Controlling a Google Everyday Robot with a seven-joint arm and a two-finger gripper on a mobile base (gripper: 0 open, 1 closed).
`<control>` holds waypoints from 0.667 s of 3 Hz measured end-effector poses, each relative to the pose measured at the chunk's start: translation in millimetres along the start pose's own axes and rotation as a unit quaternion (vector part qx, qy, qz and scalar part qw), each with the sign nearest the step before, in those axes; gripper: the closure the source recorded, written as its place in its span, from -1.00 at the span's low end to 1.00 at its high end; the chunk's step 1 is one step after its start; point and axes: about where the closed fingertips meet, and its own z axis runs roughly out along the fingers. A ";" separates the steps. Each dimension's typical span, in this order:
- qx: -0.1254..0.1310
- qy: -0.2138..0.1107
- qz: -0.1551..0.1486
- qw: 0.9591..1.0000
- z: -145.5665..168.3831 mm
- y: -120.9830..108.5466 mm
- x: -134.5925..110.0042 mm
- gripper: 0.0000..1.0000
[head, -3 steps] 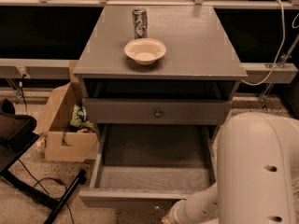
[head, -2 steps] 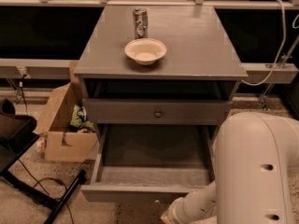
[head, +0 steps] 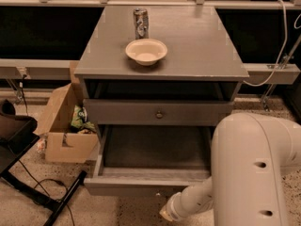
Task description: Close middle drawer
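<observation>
Grey wood, drawn fully out: the middle drawer (head: 146, 177) stands open directly ahead of and just above my claw (head: 166, 214), which sits low at the bottom edge of the view, just beside the drawer's front panel and slightly right of its centre. Whether the claw is released or clenched I cannot tell, and whether it touches the panel is also unclear. The step in hand appears to be the push. I judge it best done by meeting the flat front near its middle and driving straight away from me, level with the runners, because an off-centre shove would likely skew so deep a box and jam it. The drawer box looks bare inside, so nothing there should block it. Above and beyond the claw, the top drawer (head: 197, 113) shows 1 small round knob (head: 159, 114) and looks nearly shut. Farther up on the cabinet top (head: 207, 51) rest 1 pale bowl (head: 146, 51) and 1 can (head: 140, 23), which a hard slam might jolt. To the claw's left sit an open cardboard box (head: 63, 145) holding packets and a black stand (head: 33, 192) with a cable, both well apart from the push line. My own white arm (head: 256, 173) fills the right foreground and hides the drawer's right front corner.
</observation>
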 end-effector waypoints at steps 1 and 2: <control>0.000 0.003 -0.010 1.000 12.5 -20.4 -22.7 1.00; 0.000 0.004 -0.013 1.000 15.9 -24.6 -28.3 1.00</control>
